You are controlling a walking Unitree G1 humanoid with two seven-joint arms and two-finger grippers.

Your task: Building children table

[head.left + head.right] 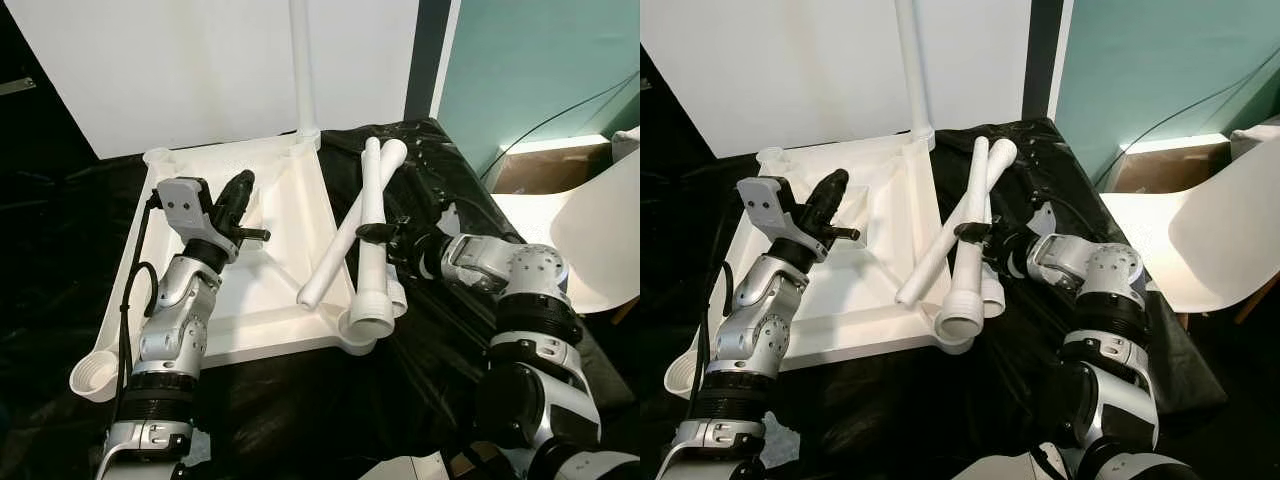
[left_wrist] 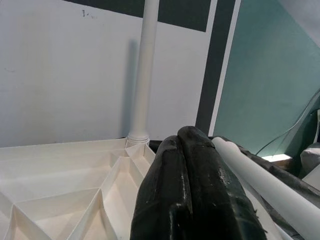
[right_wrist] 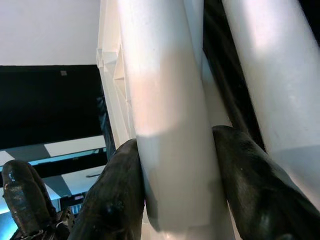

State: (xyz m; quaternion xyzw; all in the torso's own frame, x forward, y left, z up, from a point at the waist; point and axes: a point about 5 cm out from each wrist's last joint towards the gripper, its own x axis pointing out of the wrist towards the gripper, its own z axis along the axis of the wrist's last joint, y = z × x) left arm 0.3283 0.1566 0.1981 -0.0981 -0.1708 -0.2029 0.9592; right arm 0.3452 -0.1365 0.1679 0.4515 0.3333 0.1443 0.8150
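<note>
A white children's tabletop (image 1: 245, 290) lies upside down on a black cloth, ribs facing up. One white leg (image 1: 304, 70) stands upright, screwed into its far corner socket. Three loose white legs lie crossed along the tabletop's right edge. My right gripper (image 1: 374, 233) is shut on the nearest leg (image 1: 372, 260), whose threaded end (image 1: 371, 323) rests over the near right corner socket. Another loose leg (image 1: 340, 245) slants under it. My left gripper (image 1: 240, 192) hovers shut and empty above the tabletop's left part. In the right wrist view black fingers (image 3: 117, 200) clamp the leg (image 3: 170, 115).
A white chair (image 1: 1215, 235) stands at the right, beside a cardboard box (image 1: 1160, 165). A white board (image 1: 190, 60) leans against the wall behind. Open corner sockets sit at near left (image 1: 95, 375) and far left (image 1: 158, 157). Black cloth (image 1: 290, 410) covers the floor around.
</note>
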